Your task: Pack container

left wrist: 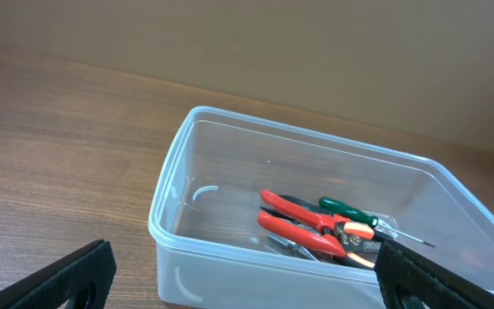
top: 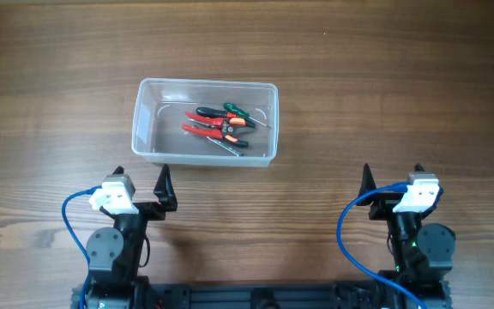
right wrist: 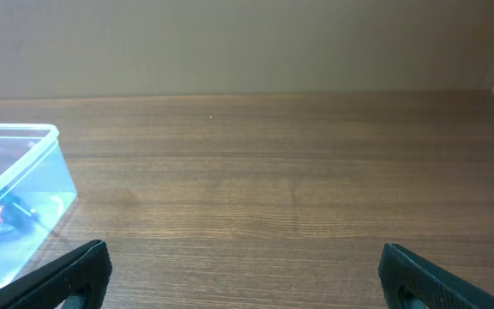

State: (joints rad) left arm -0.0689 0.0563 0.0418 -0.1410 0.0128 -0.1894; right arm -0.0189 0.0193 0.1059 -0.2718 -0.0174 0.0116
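Note:
The clear plastic container (top: 148, 129) sits on the wooden table, left of centre. It holds red-handled pliers (top: 206, 130), a green-handled screwdriver (top: 235, 111) and other small hand tools. It also shows in the left wrist view (left wrist: 230, 266) and at the left edge of the right wrist view (right wrist: 33, 172). My left gripper (top: 141, 178) is open and empty, just in front of the container's near wall (left wrist: 245, 279). My right gripper (top: 392, 176) is open and empty over bare table at the front right (right wrist: 243, 275).
The wooden table (top: 384, 94) spreads to the right of the container and behind it. A plain wall stands beyond the table's far edge (right wrist: 247, 93).

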